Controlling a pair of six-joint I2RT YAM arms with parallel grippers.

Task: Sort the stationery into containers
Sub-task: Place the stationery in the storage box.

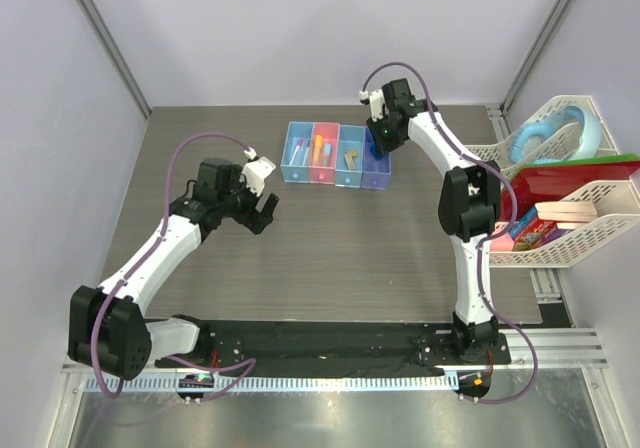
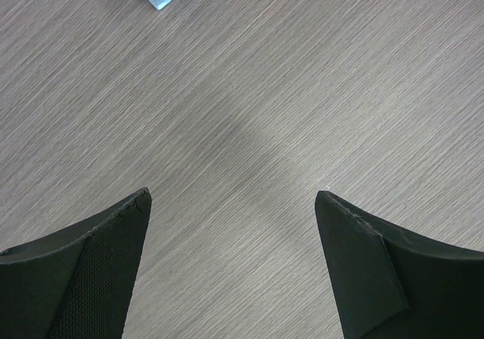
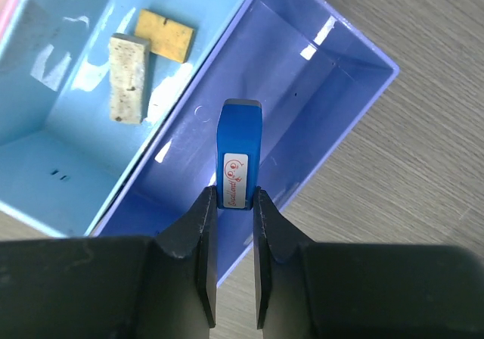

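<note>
Right jaws grip blue block [image 3: 239, 144] | purple box [image 3: 325, 89] below | tan erasers [image 3: 164, 35] adjacent

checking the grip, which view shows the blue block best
Right wrist: the small blue block sits mid-frame, held by the right pincer over the purple box. Top view: too small to tell apart; left wrist misses it.

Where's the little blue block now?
In the right wrist view, the small blue block is pinched between the jaws of the right gripper, above the purple box, beside the light blue box holding two tan erasers.
</note>
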